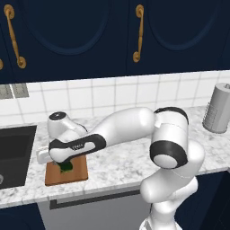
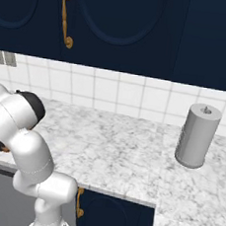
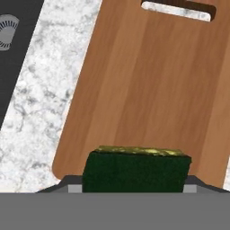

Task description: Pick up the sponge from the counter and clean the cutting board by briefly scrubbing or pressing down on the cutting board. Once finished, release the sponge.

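A speckled white-grey marble bench runs under navy cabinets and a white tiled wall. The hand is closed on the dark green sponge, low over the brown cutting board, beside a black sink. A grey canister stands far right.

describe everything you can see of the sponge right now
The sponge is a small rectangular block, with a dark green scrubbing face and a thin yellow-green layer along one edge. It sits between the fingers of the gripper, over the near end of the brown wooden cutting board. In the left base view it shows as a green patch under the hand.
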Robot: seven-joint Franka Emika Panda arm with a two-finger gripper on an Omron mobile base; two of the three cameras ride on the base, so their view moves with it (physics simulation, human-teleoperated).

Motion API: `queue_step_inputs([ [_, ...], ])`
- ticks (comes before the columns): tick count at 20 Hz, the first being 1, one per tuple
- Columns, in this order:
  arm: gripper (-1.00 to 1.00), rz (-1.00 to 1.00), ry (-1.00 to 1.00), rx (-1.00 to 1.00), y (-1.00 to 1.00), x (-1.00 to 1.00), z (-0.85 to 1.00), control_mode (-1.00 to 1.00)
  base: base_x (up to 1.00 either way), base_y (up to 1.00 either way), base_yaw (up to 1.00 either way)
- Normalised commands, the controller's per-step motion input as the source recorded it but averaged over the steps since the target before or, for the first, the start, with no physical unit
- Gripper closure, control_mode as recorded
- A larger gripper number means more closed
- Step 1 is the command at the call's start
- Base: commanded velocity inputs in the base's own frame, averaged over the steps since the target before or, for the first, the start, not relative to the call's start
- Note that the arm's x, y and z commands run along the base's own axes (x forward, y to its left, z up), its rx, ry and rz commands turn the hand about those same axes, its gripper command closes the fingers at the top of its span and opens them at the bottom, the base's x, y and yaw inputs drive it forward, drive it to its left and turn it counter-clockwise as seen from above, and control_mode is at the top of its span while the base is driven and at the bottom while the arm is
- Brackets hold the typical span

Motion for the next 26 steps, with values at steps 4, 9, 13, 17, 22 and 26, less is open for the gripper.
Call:
queue_step_inputs([
  [4,1.00,0.01,0.00,0.01,0.03,0.00,-0.09,-1.00,0.00,0.00,0.00],
  [9,1.00,0.00,-0.02,0.04,0.20,-0.01,-0.31,-1.00,0.00,0.00,0.00],
  [13,1.00,0.00,-0.04,0.06,0.20,0.00,-0.29,-1.00,0.00,0.00,0.00],
  [17,1.00,0.00,0.00,0.01,0.13,0.08,-0.11,-1.00,0.00,0.00,0.00],
  [22,1.00,-0.01,0.00,0.00,0.09,0.26,-0.04,-1.00,0.00,0.00,0.00],
  [26,1.00,-0.03,0.00,0.00,0.30,0.49,-0.07,-1.00,0.00,0.00,0.00],
])
